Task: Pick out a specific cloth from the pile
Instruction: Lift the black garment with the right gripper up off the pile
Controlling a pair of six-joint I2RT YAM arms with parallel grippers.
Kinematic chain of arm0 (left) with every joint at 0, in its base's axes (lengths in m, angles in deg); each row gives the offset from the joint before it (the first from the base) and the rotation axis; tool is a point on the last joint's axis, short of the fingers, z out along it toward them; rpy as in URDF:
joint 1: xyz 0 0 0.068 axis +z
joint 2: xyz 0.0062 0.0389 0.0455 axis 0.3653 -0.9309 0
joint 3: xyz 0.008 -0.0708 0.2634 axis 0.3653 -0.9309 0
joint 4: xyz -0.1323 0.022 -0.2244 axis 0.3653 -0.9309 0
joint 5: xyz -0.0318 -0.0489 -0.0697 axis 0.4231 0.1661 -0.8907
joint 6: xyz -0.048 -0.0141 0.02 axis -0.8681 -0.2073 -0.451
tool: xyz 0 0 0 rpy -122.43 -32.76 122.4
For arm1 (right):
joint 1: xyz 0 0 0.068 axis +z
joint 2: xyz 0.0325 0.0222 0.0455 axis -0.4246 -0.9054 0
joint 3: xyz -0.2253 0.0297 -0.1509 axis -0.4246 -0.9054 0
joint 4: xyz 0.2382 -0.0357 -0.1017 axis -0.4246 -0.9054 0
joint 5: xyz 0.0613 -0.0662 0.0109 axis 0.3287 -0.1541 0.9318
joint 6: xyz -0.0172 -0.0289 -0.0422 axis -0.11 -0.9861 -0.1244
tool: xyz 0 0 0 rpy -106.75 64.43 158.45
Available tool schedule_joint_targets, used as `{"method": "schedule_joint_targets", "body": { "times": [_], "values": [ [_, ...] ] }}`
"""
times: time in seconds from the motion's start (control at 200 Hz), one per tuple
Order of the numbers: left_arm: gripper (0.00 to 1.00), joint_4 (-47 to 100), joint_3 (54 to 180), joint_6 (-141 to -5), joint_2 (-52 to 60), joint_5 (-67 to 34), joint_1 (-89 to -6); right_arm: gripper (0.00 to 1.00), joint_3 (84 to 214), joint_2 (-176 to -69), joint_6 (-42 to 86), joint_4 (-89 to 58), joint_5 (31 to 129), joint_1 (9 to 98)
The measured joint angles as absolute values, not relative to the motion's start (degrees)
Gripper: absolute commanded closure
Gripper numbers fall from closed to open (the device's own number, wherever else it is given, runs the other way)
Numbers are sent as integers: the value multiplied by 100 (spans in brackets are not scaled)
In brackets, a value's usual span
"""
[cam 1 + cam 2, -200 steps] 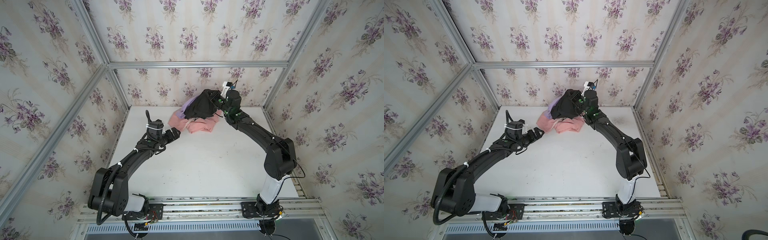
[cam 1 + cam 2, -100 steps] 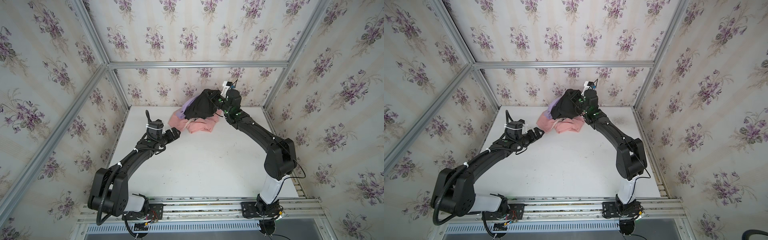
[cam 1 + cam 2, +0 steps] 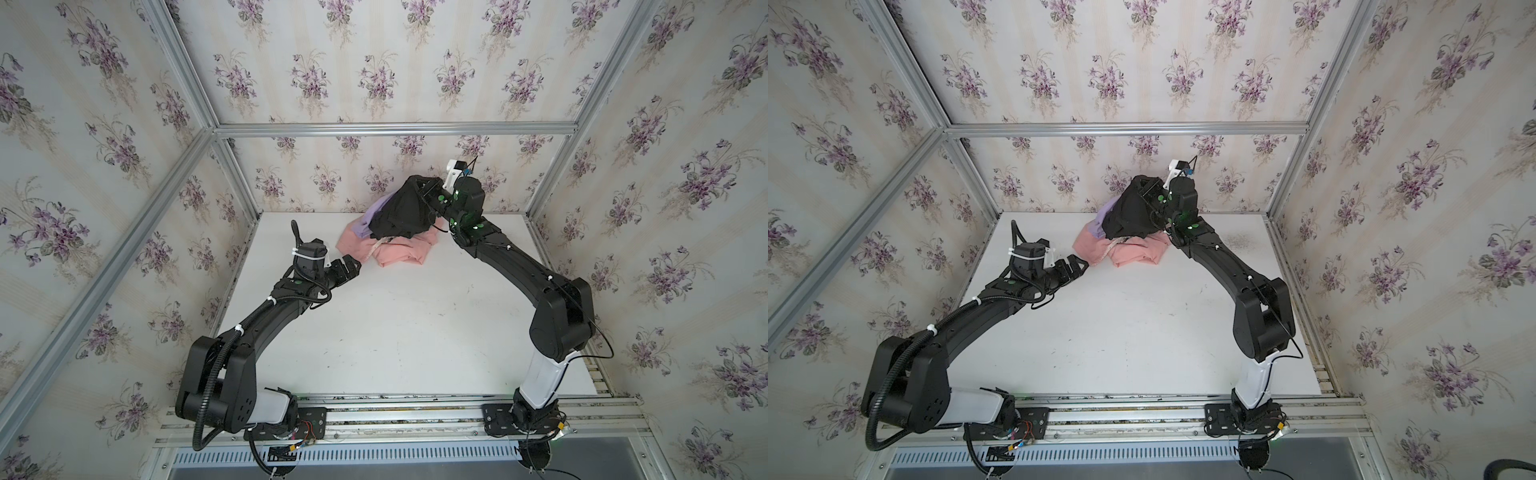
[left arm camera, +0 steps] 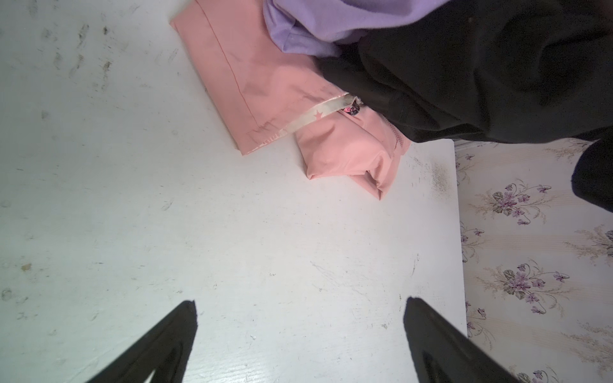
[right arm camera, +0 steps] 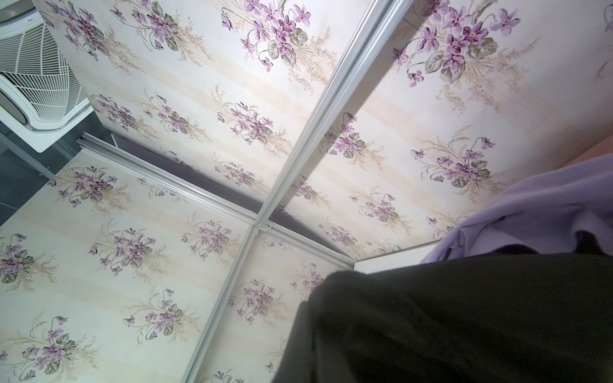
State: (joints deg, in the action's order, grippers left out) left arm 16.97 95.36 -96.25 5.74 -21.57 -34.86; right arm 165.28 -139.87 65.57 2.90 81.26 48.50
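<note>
left pincer [image 4: 302, 301] spread, empty | right pincer [image 3: 422, 188] likely clamps black cloth [image 3: 401, 212]; its wrist view hides jaws

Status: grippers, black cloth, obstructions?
Right gripper shut on plain black fabric cloth, lifted, lower edge draping on pile. Left gripper open, beside salmon-pink garment. Lavender-purple cloth pressed against black one, may drag.

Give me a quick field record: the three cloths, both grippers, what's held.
black cloth: one end pulled up by the right gripper, lower part draped over the other cloths
lavender cloth: partly under the black cloth
pink cloth: lowest, on the table
right gripper: shut on black cloth, raised
left gripper: open, empty, low by the pink cloth's edge
</note>
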Motion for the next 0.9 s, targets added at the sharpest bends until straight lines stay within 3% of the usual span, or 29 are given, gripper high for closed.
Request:
{"method": "schedule_joint_targets", "body": {
  "times": [0.899],
  "values": [
    [0,1697,9529,-9645,651,-2157,-3486,100,16541,-13755,6555,336,7999,4859]
  ]
}}
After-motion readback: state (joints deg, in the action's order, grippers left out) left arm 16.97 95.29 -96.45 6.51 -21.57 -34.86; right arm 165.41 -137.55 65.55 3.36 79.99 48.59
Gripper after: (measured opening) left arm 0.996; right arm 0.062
